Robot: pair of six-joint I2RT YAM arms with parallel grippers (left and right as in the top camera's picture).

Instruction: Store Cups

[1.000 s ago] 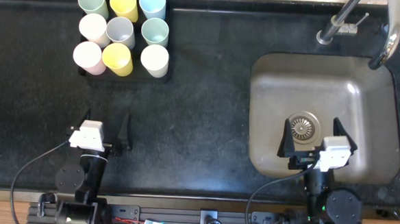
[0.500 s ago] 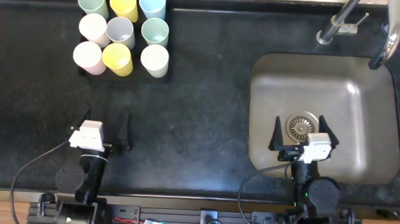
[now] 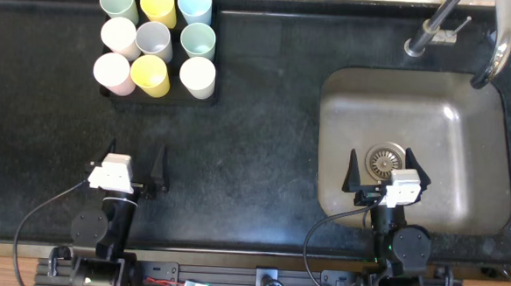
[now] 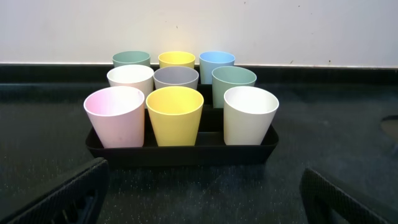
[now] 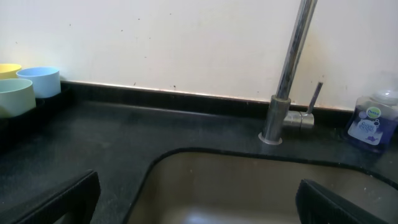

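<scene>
Several pastel cups [image 3: 157,40] stand upright in three rows in a black tray [image 3: 163,99] at the counter's back left. The left wrist view faces them: pink [image 4: 115,116], yellow [image 4: 175,114] and white [image 4: 250,114] cups in front, the tray's wall [image 4: 180,154] below. My left gripper [image 3: 135,161] is open near the front of the counter, well short of the tray, holding nothing. My right gripper [image 3: 383,169] is open and empty over the front of the sink [image 3: 467,128], by the drain [image 3: 387,159].
A tap [image 3: 437,25] stands behind the sink, also seen as the tap [image 5: 287,81] in the right wrist view with a blue soap bottle [image 5: 370,122] beside it. Dark counter [image 3: 256,134] lies between tray and sink. A white wall runs along the back.
My right gripper moved down and shifted left over the sink's front, then stayed. The left arm and the cups have not moved.
</scene>
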